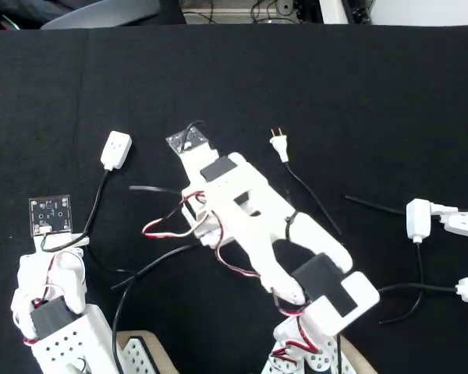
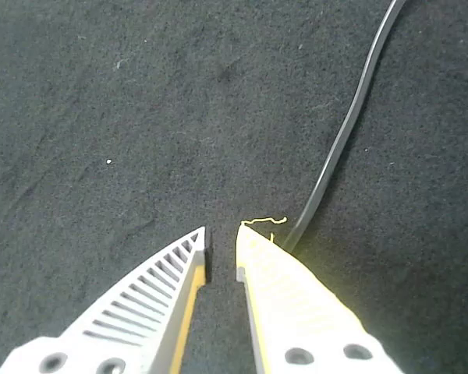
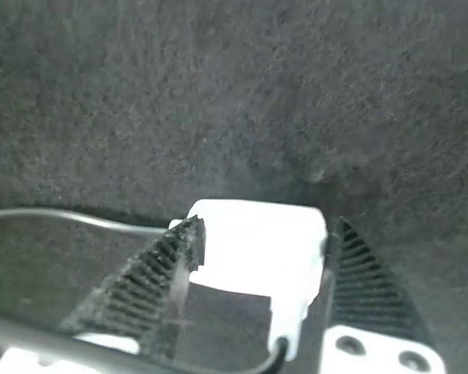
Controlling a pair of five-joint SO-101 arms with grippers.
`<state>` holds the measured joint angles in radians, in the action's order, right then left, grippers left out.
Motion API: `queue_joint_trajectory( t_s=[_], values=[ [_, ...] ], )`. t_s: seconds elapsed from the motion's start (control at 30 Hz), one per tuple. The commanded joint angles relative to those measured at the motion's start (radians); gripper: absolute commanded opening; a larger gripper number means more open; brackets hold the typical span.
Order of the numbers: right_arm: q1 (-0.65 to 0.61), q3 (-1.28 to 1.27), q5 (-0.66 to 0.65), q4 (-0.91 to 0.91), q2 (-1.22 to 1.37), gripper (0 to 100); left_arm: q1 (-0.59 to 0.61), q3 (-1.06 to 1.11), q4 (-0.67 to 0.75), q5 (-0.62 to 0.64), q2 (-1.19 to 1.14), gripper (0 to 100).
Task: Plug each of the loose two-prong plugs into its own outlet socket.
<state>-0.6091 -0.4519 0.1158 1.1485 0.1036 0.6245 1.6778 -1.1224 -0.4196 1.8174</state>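
Right fingers [image 3: 366, 284] open around white block [image 3: 253, 249], its front hidden, left fingers [image 2: 164, 284] barely apart, holding nothing

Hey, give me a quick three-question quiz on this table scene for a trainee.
1. True or false: the loose plug sits in a socket.
2. What is between the right pincer's fingers? A) a white block B) a red cable C) nothing
3. Fill in: the cord beside the left pincer is ____ in colour.
Key: 1 false; 2 A; 3 black.
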Motion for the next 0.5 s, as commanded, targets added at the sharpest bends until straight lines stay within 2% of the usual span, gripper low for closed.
queue_joint_trajectory(
  t_s=[0.0,0.2,0.47],
  values=[
    [-0.023,-0.010,-0.011,0.025,-0.030,36.1,0.008,0.001,0.006,0.003,0.008,8],
    [-0.025,-0.012,0.020,-0.021,-0.027,38.4,0.008,0.001,0.006,0.005,0.008,8],
    [-0.034,-0.013,0.037,-0.055,0.039,33.5,0.008,0.001,0.006,0.005,0.008,8]
  ],
)
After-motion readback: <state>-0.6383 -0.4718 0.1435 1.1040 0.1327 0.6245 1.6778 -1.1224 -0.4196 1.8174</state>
